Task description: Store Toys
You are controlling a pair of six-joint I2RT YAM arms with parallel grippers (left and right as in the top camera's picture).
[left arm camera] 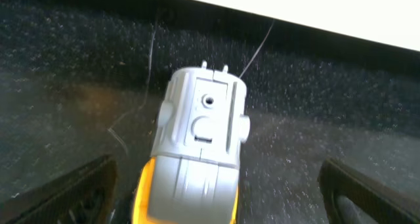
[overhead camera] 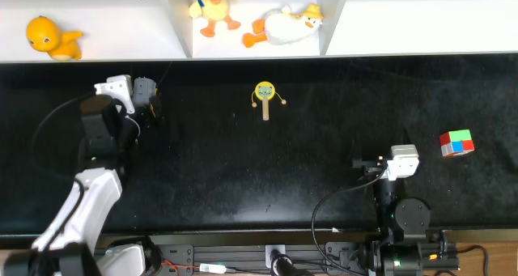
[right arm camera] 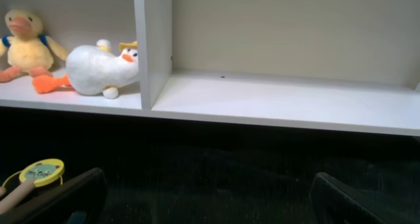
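Observation:
A grey and yellow toy [left arm camera: 200, 152] lies on the black table between the spread fingers of my left gripper [left arm camera: 216, 194], which is open and not touching it. In the top view this gripper [overhead camera: 154, 106] is at the far left, close to the white shelf. A yellow rattle drum [overhead camera: 265, 92] lies mid-table, and a coloured cube [overhead camera: 456, 143] sits at the right. My right gripper [overhead camera: 366, 164] stands open and holds nothing, raised at the right. It faces the shelf, with the rattle [right arm camera: 36, 175] off to one side.
The white shelf [overhead camera: 340, 21] runs along the back. A yellow duck [overhead camera: 50, 37] is in its left compartment; a plush duck [overhead camera: 213, 7] and a white plush goose [overhead camera: 283, 25] share the middle one. The right compartment [right arm camera: 282, 99] holds nothing.

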